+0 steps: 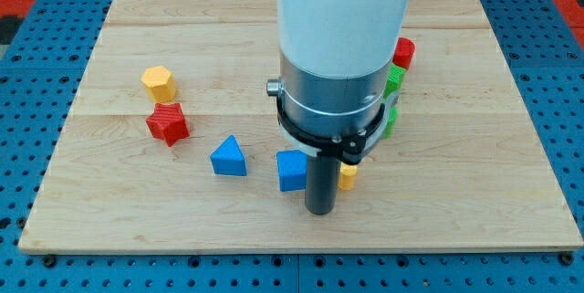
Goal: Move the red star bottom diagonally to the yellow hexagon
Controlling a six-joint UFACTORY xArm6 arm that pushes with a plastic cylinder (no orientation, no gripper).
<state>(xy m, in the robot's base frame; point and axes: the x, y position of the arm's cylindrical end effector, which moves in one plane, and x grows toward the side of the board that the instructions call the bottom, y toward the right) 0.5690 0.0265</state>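
Pale wooden worktop (511,101) on blue pegboard. No fingers on this rig, just my tip (320,211), planted low between blue cube (292,171) and small yellow block (348,177). Red star (168,123) well away at the view's left, already just below the yellow hexagon (158,82), nearly touching. Risk: overshooting and knocking that hexagon. Blue triangle (228,157) sitting right in the path. Green blocks (394,81) and red cylinder (403,53) half hidden behind the arm.

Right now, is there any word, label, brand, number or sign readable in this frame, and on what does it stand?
None: no text is readable anywhere.
White arm housing and its metal collar: no markings show.
Blocks, such as the red star and yellow hexagon: plain faces.
Wooden board: bare grain only.
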